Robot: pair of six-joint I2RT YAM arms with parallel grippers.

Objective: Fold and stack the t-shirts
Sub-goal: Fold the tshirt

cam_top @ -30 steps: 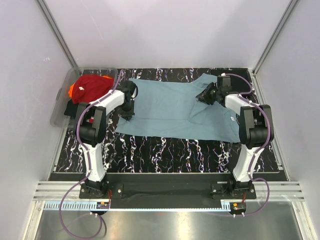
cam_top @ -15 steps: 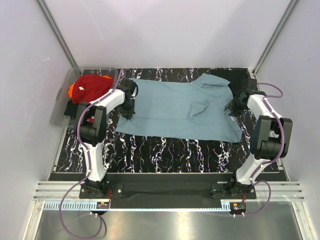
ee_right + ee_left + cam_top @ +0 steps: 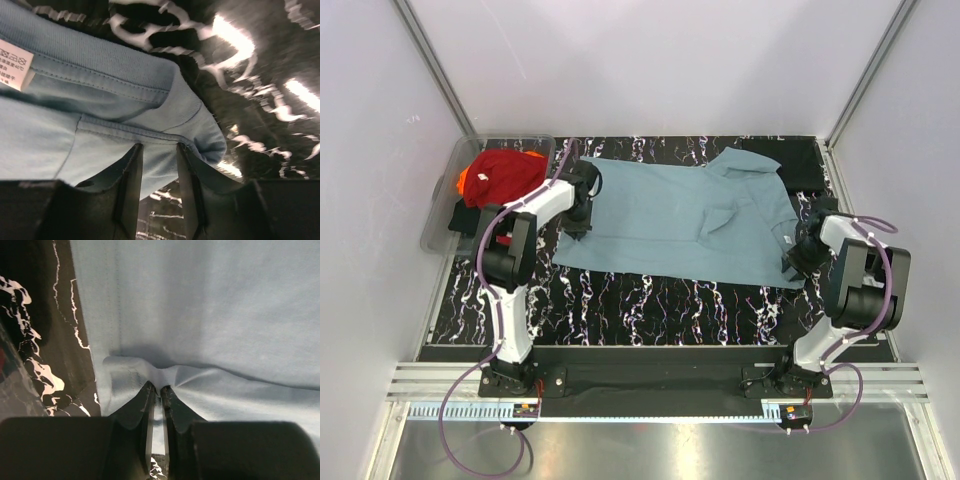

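Since a second ago the right arm has swung off the shirt's middle and come nearer, down to the cloth's right edge; the sleeve it was at still lies folded over and rumpled.

On the black marbled mat [image 3: 650, 300] the teal shirt [image 3: 660, 215] lies open and mostly flat, stretching between the two arms. A clear tub [image 3: 440, 215] at the far left holds a red shirt [image 3: 500, 175] on top, with an orange one [image 3: 466, 180] and a black one [image 3: 460, 215] showing beneath. Another black shirt [image 3: 802, 162] lies flat in the far right corner, just beside the teal sleeve.

The left claw [image 3: 156, 387] is pressed almost together, pinching a small ridge of the teal shirt at its left edge. The right claw [image 3: 159, 146] stands spread, with the shirt's neckband just past its tips and teal cloth showing in the gap. A white care label [image 3: 14, 62] sits inside the collar.
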